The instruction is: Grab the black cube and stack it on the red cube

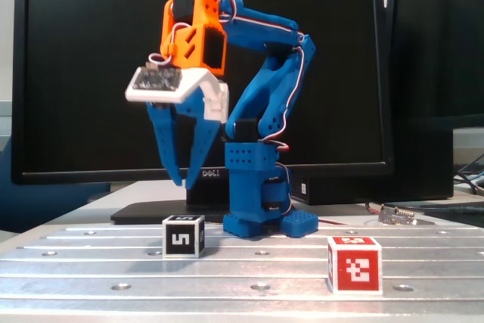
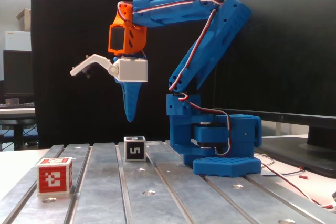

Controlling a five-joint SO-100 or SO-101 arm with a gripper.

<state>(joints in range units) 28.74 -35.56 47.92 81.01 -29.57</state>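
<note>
Both fixed views show the gripper [image 1: 184,181] spread open — empty — above the black cube [image 1: 183,236], red cube [image 1: 354,264] apart.

The hand [image 1: 184,181], its fingers spread, hangs above the black cube [image 1: 184,236]; the red cube [image 1: 355,265] sits right of it on the counter [image 1: 91,270].
</note>
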